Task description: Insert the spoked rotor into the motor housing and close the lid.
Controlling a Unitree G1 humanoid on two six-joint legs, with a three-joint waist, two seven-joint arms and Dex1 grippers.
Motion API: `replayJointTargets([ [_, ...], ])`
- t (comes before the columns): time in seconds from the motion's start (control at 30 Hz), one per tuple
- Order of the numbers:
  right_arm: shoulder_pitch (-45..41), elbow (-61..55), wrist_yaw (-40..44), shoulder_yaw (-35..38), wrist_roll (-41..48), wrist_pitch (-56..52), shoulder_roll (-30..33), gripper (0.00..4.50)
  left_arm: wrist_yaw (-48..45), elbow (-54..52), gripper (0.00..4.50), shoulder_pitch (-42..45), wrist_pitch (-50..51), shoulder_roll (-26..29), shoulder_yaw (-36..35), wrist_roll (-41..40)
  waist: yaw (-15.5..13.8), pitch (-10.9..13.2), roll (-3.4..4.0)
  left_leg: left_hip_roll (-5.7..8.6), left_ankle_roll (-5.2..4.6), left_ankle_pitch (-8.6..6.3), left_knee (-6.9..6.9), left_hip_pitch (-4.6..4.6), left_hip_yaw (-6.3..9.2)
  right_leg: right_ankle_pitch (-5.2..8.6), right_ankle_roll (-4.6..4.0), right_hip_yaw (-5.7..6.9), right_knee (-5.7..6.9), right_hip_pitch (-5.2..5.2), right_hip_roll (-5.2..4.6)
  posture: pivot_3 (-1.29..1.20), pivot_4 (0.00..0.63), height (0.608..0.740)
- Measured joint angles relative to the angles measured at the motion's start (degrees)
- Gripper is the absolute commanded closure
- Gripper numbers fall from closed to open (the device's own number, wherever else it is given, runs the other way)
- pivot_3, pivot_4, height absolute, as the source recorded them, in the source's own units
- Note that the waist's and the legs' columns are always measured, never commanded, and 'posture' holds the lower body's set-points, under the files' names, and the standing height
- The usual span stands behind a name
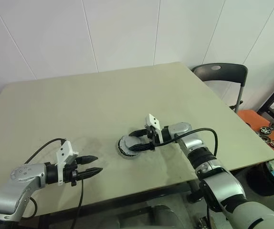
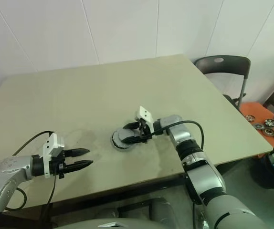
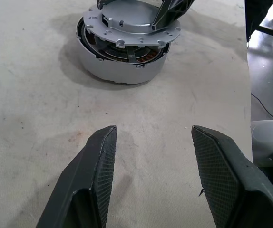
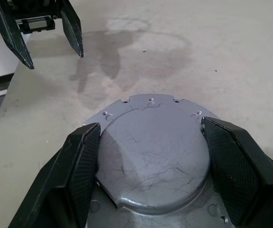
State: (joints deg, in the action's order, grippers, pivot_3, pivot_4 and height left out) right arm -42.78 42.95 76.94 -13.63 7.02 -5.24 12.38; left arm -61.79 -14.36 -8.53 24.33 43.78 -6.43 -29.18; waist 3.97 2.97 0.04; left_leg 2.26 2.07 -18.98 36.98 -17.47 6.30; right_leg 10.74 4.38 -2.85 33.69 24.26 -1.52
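Note:
The motor housing (image 3: 117, 69), a short silvery cup with copper windings showing at its rim, stands mid-table (image 1: 123, 149). The grey lid (image 4: 153, 147) lies on top of it, slightly tilted, with one edge raised (image 3: 129, 19). My right gripper (image 1: 133, 141) reaches in from the right and is shut on the lid's raised centre, one finger on each side (image 4: 149, 126). The spoked rotor is hidden under the lid. My left gripper (image 1: 99, 163) hovers open and empty over the table, left of the housing and pointing at it (image 3: 153, 129).
The table's front edge (image 1: 142, 193) runs just below both arms. A dark chair (image 1: 220, 74) stands past the table's right corner. Beyond the right edge, an orange surface (image 1: 258, 121) holds small wheel-like parts. A black cable (image 1: 44, 148) loops from the left wrist.

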Motion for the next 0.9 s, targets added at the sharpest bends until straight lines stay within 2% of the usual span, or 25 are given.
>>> replayJointTargets([
  [0.9, 1.47, 1.04, -5.54, -1.23, -3.42, 4.36, -2.97, 1.47, 2.21, -1.07, 1.82, -2.50, -0.04, -0.60, -0.06, -0.14, 0.17, -0.12, -0.19, -0.04, 0.00, 0.01, 0.10, 0.18, -0.06, 0.10, -0.18, -0.02, 0.46, -0.08, 0.11, 0.00, 0.000, 0.740],
])
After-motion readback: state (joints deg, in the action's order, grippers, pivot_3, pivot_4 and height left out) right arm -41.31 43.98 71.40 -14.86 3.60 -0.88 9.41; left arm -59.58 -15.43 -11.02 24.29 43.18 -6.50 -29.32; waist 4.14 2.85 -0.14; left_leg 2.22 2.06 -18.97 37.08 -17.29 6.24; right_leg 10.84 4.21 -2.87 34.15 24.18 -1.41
